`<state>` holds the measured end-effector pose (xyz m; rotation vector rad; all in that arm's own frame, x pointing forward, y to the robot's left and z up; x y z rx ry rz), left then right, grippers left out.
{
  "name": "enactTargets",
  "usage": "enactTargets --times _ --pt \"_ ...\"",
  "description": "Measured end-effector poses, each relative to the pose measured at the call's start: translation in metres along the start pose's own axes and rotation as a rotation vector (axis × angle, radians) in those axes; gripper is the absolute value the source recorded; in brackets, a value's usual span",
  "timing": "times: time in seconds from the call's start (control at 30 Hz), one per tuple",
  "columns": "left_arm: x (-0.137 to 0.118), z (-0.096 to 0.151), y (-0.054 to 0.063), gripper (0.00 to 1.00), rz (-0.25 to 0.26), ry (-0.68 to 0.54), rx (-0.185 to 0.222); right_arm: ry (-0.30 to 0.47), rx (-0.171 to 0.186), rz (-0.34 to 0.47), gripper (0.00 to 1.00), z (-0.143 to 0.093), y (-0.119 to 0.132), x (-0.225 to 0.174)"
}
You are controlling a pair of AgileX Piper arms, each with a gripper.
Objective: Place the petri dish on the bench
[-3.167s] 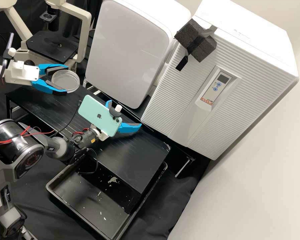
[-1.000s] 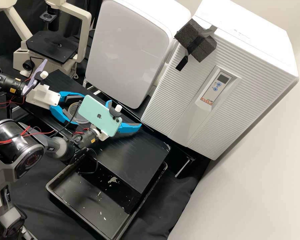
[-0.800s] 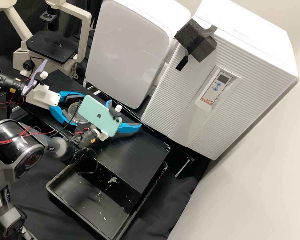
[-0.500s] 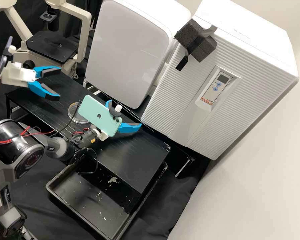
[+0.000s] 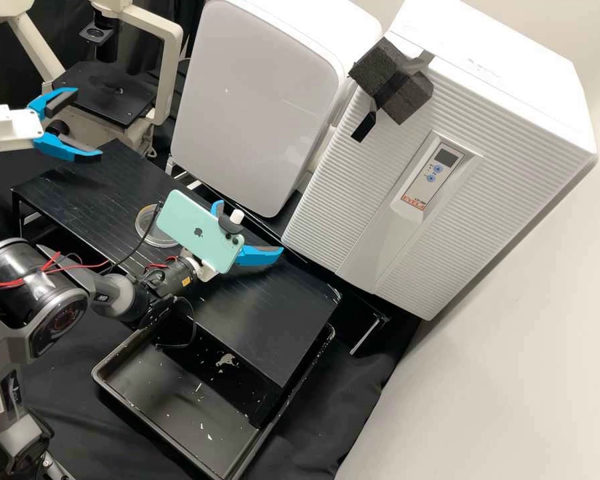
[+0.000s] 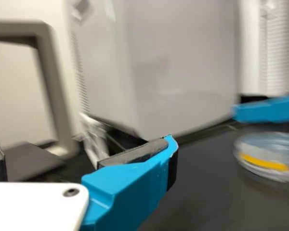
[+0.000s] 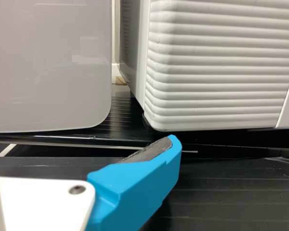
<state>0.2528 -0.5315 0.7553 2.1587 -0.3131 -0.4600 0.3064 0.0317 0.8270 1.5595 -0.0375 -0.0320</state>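
Left gripper [image 5: 90,124] backed away, fingers [image 5: 59,146] spread | right gripper [image 5: 251,226]: fingers [image 5: 257,256] spread | petri dish [image 5: 149,229] on bench [image 5: 260,320]

My left hand [image 5: 90,123] has smooth, faintly glossy plastic fingers [image 5: 67,148] with rough, matt pads [image 6: 135,153]. The petri dish [image 5: 151,235] looks like clear, shiny plastic, the desk [image 5: 267,327] satiny and finely grooved, the cloth [image 5: 340,407] matt and creased, the foam block [image 5: 380,70] coarse.
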Motion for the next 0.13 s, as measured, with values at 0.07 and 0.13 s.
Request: enactTargets --times 0.07,0.13 --pt "-0.0015 -0.0034 -0.0013 1.00 0.034 0.032 -0.016 0.000 0.000 0.000 1.00 0.0000 0.0000 0.0000" --pt "-0.0016 -0.0078 -0.0045 1.00 0.037 0.074 -0.035 0.000 0.000 0.000 1.00 0.0000 0.0000 0.0000"
